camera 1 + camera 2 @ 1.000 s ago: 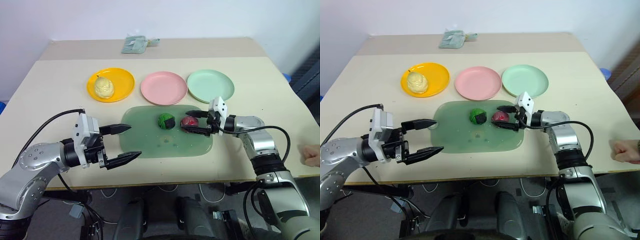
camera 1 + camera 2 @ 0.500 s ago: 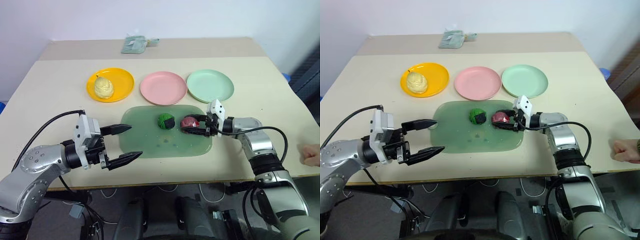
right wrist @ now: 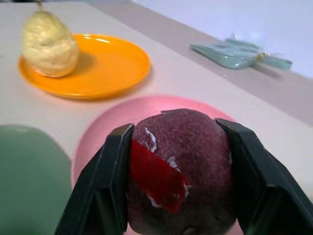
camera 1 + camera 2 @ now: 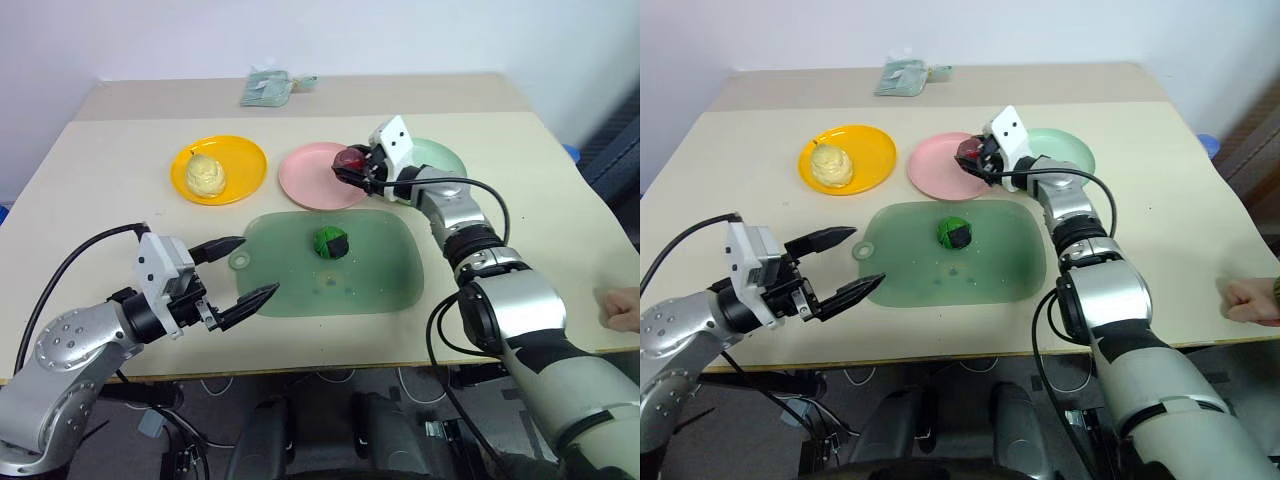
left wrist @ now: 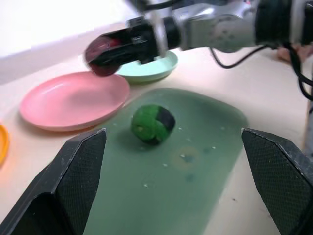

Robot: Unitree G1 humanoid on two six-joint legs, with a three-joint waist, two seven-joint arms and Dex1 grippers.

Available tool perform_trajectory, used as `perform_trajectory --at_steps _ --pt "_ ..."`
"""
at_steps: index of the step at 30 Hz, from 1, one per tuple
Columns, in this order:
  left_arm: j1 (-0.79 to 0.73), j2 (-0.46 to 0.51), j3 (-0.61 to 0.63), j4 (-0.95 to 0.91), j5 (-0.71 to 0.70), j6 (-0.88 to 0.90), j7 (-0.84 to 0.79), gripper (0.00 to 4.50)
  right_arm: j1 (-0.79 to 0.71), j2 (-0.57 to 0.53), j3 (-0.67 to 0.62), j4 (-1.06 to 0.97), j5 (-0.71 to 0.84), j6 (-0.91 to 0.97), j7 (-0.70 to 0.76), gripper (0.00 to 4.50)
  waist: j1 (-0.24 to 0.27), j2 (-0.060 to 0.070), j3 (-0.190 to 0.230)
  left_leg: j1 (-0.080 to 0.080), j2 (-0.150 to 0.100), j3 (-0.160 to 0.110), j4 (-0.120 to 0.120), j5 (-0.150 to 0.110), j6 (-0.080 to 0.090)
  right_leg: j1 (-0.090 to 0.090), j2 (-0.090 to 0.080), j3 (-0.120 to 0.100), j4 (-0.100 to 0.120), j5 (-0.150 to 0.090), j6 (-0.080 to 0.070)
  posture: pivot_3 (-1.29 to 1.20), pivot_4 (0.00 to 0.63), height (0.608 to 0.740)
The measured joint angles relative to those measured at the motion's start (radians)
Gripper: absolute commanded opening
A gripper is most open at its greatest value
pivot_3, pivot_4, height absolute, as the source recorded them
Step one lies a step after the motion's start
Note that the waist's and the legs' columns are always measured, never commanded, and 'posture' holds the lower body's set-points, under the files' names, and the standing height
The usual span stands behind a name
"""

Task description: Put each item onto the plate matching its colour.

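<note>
Over the table (image 4: 90, 190), right tool (image 4: 352, 165) clamps dark red item (image 3: 177, 171) (left tool (image 4: 243, 270) apart).

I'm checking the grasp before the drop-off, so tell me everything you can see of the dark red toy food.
The dark red toy food is a small, round, ball-like piece with a matte, slightly rough maroon surface and a brighter red patch edged with whitish scuffs. It is off the table, clamped at its sides between the two black fingers of the right hand, which alone touch it. It hangs over the near right part of the pink plate, not resting on it.
</note>
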Motion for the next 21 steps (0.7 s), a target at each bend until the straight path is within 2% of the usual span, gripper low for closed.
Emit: perform_trajectory --at_steps 2,7,11,16,20,21 --pt "0.01 0.0 0.016 -0.022 -0.001 -0.001 0.013 4.5 -0.01 0.026 -0.001 0.017 -0.023 0.001 -0.035 1.96 0.001 0.0 0.0 0.0 0.0 0.0 0.0 0.0 0.0 0.0 -0.001 0.0 0.0 0.0 0.0 0.0 0.15 0.74" --pt "0.032 -0.002 0.04 -0.048 -0.002 -0.001 0.034 4.5 -0.011 0.051 -0.002 0.03 -0.062 -0.003 -0.068 4.31 0.002 0.0 0.0 0.0 -0.001 0.0 0.0 0.0 0.0 0.0 -0.001 0.0 0.0 0.0 0.0 0.0 0.15 0.74" --pt "0.038 -0.002 0.04 -0.059 -0.018 0.001 0.04 4.5 -0.011 0.039 -0.022 0.029 -0.063 -0.027 -0.07 4.42 0.002 0.001 0.0 0.0 -0.001 0.0 0.0 0.0 0.0 0.0 -0.001 -0.001 0.0 0.0 0.0 0.0 0.15 0.74" --pt "0.035 -0.002 0.035 -0.043 -0.042 -0.005 -0.005 4.5 0.036 -0.024 -0.082 -0.04 -0.01 -0.039 0.089 4.42 0.004 0.001 0.0 0.0 -0.001 0.0 0.0 0.0 0.0 0.001 0.002 -0.001 0.0 0.0 0.0 0.0 0.15 0.74" --pt "-0.013 -0.002 0.015 0.009 -0.055 -0.017 -0.056 4.5 0.186 -0.057 -0.098 -0.234 0.066 0.046 0.273 4.42 0.006 0.0 0.0 0.0 0.0 0.0 0.001 0.0 0.001 0.002 0.003 -0.001 0.0 0.0 0.0 0.0 0.15 0.74" --pt "-0.032 -0.001 -0.001 0.026 -0.058 -0.018 -0.07 4.5 0.256 -0.064 -0.092 -0.334 0.086 0.101 0.313 4.42 0.006 0.001 0.0 0.0 0.0 0.0 0.001 0.0 0.001 0.001 0.003 -0.001 0.0 0.0 0.0 0.0 0.15 0.74"
